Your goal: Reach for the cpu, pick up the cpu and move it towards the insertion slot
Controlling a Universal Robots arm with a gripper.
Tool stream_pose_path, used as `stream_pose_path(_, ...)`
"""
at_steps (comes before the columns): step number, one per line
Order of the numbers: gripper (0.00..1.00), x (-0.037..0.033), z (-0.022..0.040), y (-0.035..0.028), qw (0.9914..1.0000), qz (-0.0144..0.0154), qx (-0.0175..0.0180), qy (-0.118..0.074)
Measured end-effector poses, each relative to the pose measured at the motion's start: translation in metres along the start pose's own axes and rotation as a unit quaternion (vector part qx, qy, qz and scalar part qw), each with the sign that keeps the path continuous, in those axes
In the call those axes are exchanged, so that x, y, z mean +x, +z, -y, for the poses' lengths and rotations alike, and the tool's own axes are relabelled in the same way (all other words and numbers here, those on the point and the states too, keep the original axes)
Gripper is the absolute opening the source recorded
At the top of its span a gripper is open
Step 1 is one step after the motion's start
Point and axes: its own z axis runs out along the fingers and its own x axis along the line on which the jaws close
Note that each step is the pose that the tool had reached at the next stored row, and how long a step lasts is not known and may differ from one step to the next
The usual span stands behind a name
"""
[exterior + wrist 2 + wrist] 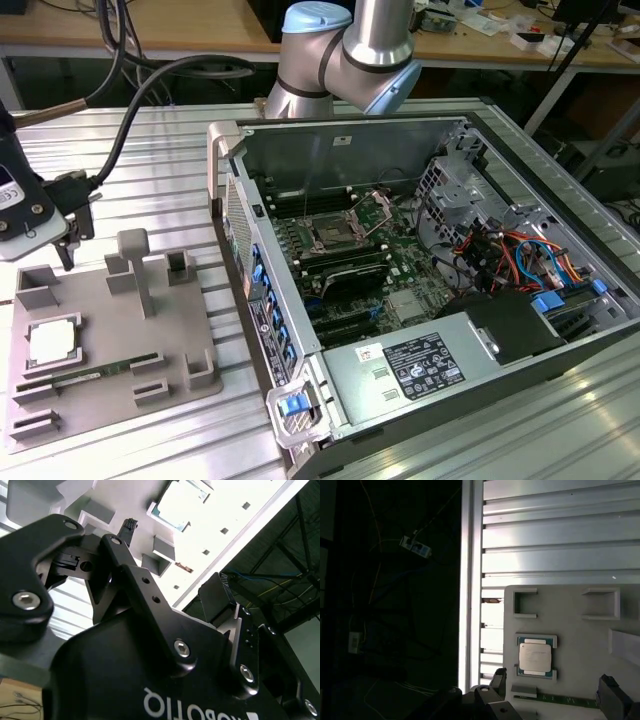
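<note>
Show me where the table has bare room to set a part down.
Bare: the table between the arm and the grey fixture plate, and the corner at the exterior view's right, beside the computer case. Crowded: the plate, with the cpu and blocks, and the case's inside.

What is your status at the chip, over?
Gripper open, above the tray, holding nothing. Chip lies in its tray seat, not gripped. Memory stick beside it, apart.
</note>
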Motion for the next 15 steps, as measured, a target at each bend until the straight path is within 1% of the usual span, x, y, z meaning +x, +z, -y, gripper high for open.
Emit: stream_pose_path(15, 0.78, -0.0001, 0.0003, 0.0072, 1.00000, 0.0000, 0.0000, 0.000)
